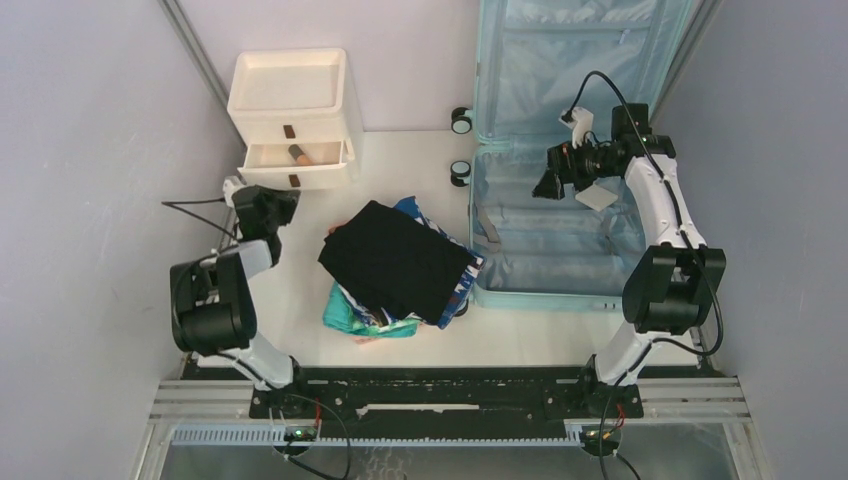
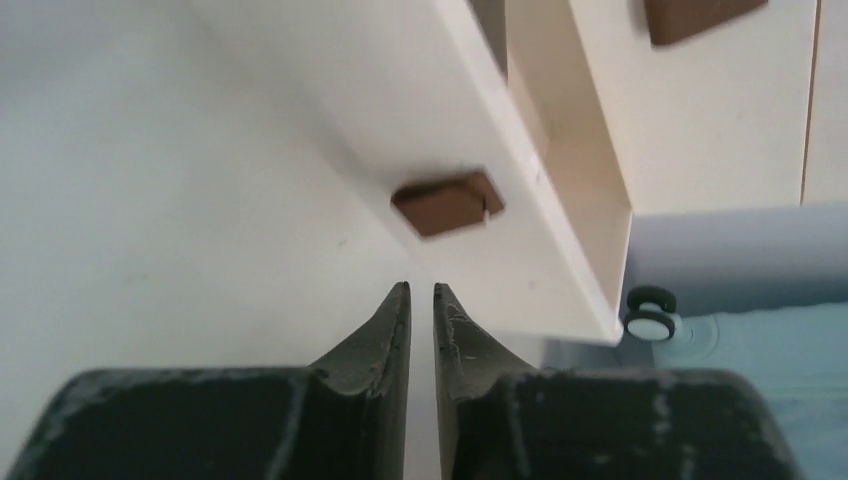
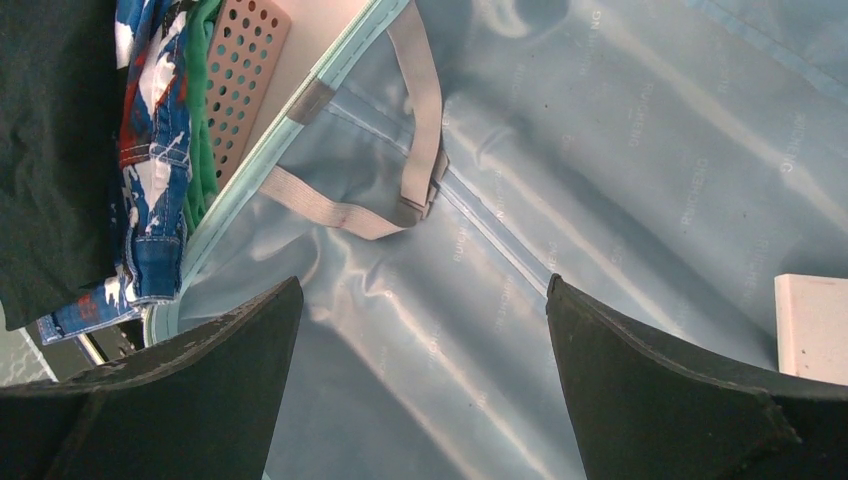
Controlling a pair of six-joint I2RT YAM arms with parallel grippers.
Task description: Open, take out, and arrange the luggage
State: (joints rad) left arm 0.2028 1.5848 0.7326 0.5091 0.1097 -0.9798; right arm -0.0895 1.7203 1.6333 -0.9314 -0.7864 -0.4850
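The pale blue luggage [image 1: 556, 240] lies open at the right, its lid [image 1: 580, 60] standing against the back wall. Its light blue lining [image 3: 600, 150] with grey straps [image 3: 420, 100] fills the right wrist view. My right gripper [image 1: 548, 185] hangs over the lower half, open and empty [image 3: 422, 285]. A small white flat piece [image 1: 597, 196] lies in the lining beside it and shows in the right wrist view [image 3: 812, 325]. My left gripper [image 1: 278, 198] is shut and empty [image 2: 421, 290], just in front of the brown handle of the white box's open drawer.
The white drawer box [image 1: 293, 100] stands at the back left, its lower drawer pulled out with a brown object [image 1: 298, 153] inside. A pile of clothes topped by a black garment [image 1: 400, 262] lies mid-table over a pink basket [image 3: 245, 70]. Suitcase wheels [image 1: 461, 120] face the box.
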